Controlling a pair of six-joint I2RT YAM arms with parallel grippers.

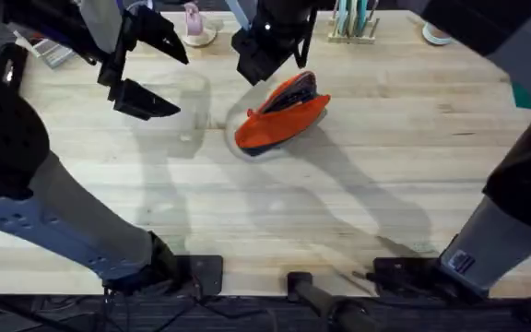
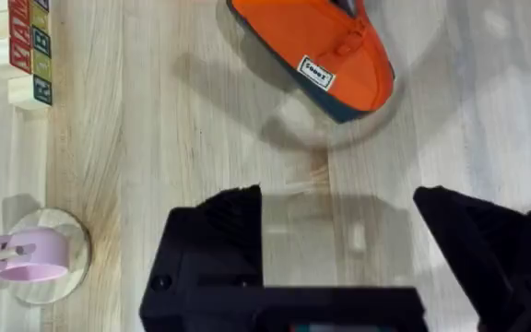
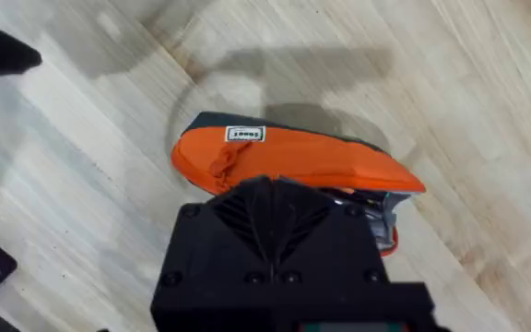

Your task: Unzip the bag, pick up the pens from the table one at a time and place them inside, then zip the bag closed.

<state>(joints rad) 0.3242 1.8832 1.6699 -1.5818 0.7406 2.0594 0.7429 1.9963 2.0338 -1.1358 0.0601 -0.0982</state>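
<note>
The orange bag (image 1: 281,120) lies under the right tool (image 1: 264,57), pressed together, the left tool (image 1: 146,69) spread beside it

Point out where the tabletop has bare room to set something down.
The near half of the table, between the orange pouch and the arm bases, is bare. The far edge is crowded: a pink tape holder, a rack, both grippers.

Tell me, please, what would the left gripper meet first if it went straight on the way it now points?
Probably bare table: the open left gripper points at wood, with the bag lying farther ahead, though depth is unclear.
</note>
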